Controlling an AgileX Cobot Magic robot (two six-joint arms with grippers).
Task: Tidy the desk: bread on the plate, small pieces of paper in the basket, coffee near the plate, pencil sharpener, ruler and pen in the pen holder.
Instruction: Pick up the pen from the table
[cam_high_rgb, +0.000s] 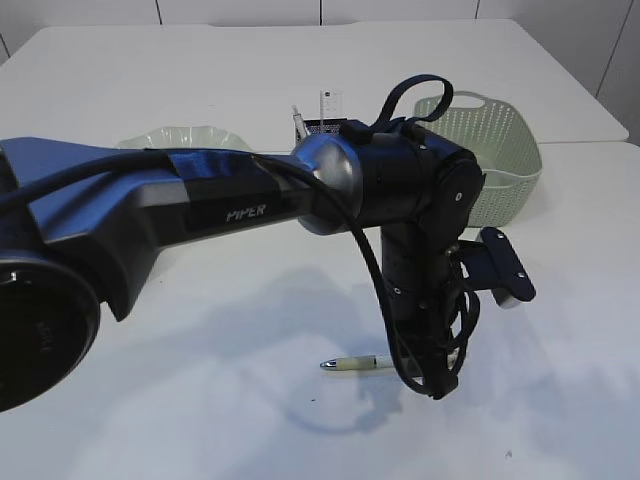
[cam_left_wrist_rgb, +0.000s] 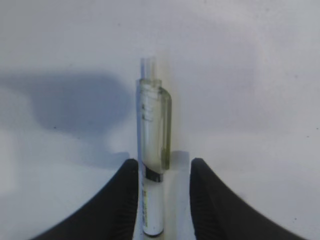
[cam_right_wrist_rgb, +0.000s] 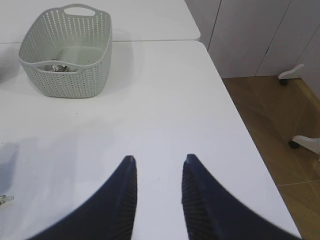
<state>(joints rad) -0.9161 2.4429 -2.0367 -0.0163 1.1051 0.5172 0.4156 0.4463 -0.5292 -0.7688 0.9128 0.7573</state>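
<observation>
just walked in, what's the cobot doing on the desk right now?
The left arm's tool is down over the pen lying on the desk, jaws open on either side of it, not visibly gripping. The right tool is open and empty above bare desk. The basket already has something small inside; the pen holder stands beside the plate.

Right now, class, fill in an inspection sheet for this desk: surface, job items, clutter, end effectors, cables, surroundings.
Surface: white desk, bare around the pen.
Job items: pen lying flat; basket holds something small and grey; plate and pen holder at the back, partly hidden.
Clutter: nothing seen.
End effectors: left end effector open, astride the pen; right end effector open, empty.
Cables: black cable looping along the left arm.
Surroundings: wooden floor, white panels.
</observation>
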